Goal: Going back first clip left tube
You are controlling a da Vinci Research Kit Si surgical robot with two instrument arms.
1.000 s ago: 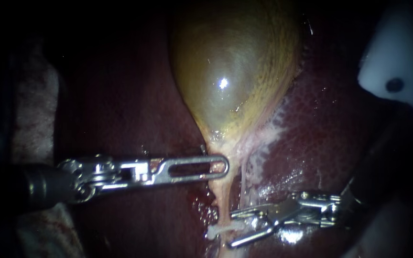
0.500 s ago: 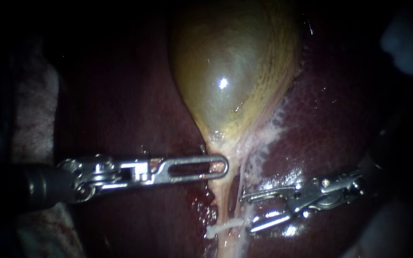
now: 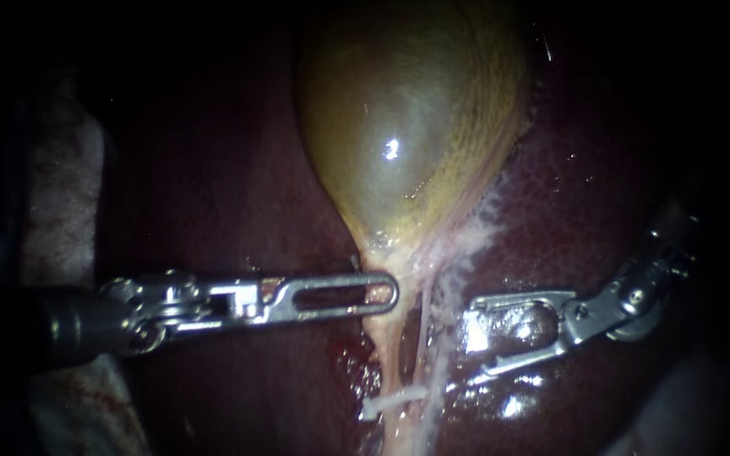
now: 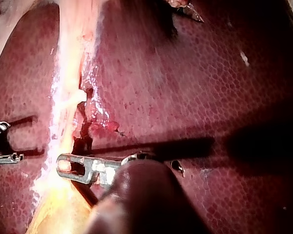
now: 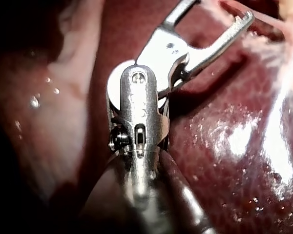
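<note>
1. Where the field is widest, dark red, glistening liver (image 3: 238, 169): fills the background from 9 to 3 o'clock.
2. Olive-yellow, pear-shaped gallbladder (image 3: 407, 127): at 12 o'clock, narrowing to a neck near centre.
3. Left instrument (image 3: 340, 295), steel with slotted jaws: enters from 9 o'clock. Its jaws are clamped on the gallbladder's neck, and tissue shows through the slot.
4. Right instrument (image 3: 476, 338), steel with scooped jaws: enters from 3 o'clock. Its jaws are parted with nothing between them, just beside the tube and clear of the clip.
5. Left tube (image 3: 392, 359), a thin, pale tan stalk: long axis 12 to 6 o'clock, running from the neck down to the edge. Judged soft, wet, slippery and easily torn. Any hold belongs on the stalk between the left jaws and the clip, broad and gentle.
6. Clip (image 3: 392, 403), a small white bar: at 6 o'clock, seated across the left tube. Long axis about 8 to 2 o'clock, ends pointing out to either side. Judged light and stiff; a nudge might twist it.
</note>
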